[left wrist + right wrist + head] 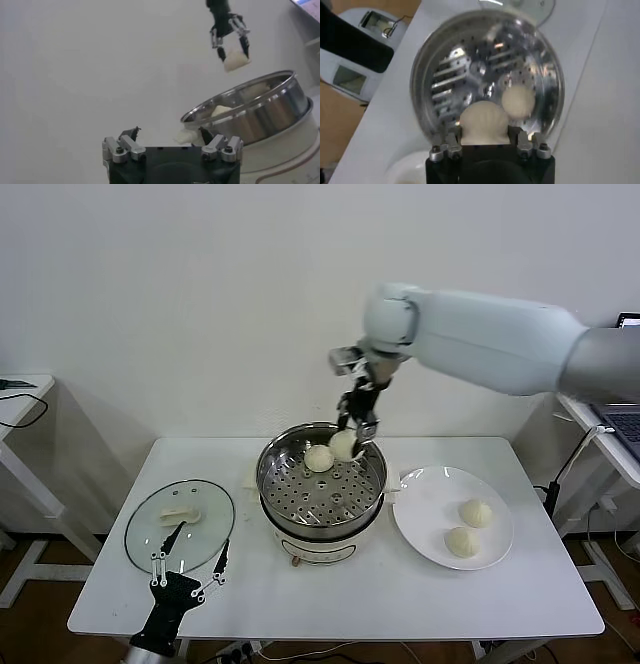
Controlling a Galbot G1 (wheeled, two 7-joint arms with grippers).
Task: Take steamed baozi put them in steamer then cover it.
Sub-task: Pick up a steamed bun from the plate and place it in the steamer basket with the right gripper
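My right gripper (350,440) is shut on a steamed baozi (343,446) and hangs over the back rim of the steamer (272,484). In the right wrist view the gripper (484,134) pinches that baozi (483,121) above the perforated tray (455,70). A second baozi (318,458) lies on the tray. Two more baozi (476,512) (462,541) rest on the white plate (425,499) to the right. The glass cover (150,534) lies flat on the table left of the steamer. My left gripper (190,566) hovers open well above the table, holding nothing.
The white table (330,594) ends close in front of the left gripper. A side table with a cable (20,399) stands far left. A laptop (625,419) sits on a stand at the far right. A wall rises behind the table.
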